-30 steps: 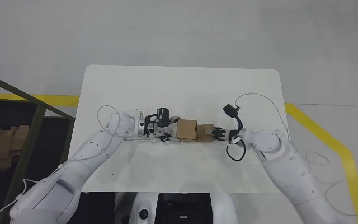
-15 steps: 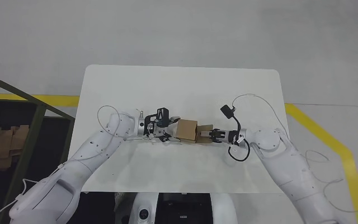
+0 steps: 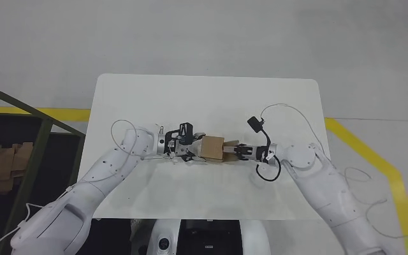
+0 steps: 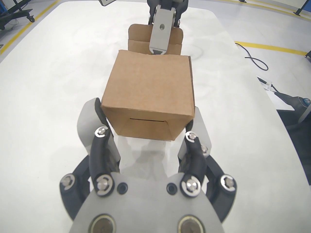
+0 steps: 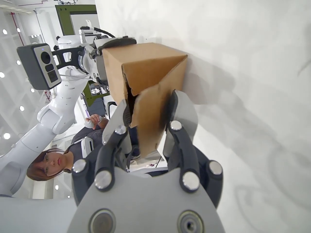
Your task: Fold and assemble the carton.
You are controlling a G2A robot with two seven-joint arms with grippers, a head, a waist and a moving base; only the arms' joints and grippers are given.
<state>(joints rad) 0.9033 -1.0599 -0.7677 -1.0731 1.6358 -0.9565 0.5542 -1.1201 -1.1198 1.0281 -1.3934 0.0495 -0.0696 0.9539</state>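
Note:
A small brown carton [image 3: 213, 148] lies on its side on the white table [image 3: 204, 95], near the middle. My left gripper [image 3: 191, 150] is shut on the carton [image 4: 149, 86], one finger [image 4: 90, 117] pressed to each side wall at the closed end. At the opposite, open end, my right gripper [image 3: 237, 152] is partly open around the carton's end flap [image 5: 150, 117], which is bent in toward the opening. In the left wrist view the right gripper [image 4: 161, 37] stands over that flap [image 4: 138, 35].
A black cable [image 4: 255, 60] trails over the table at the right arm's side. A green frame [image 3: 38, 134] stands off the table's left edge. The far half of the table is bare.
My right gripper has moved left toward the carton, pushing the end flap in closer to the opening. The left gripper and the carton body have kept still.

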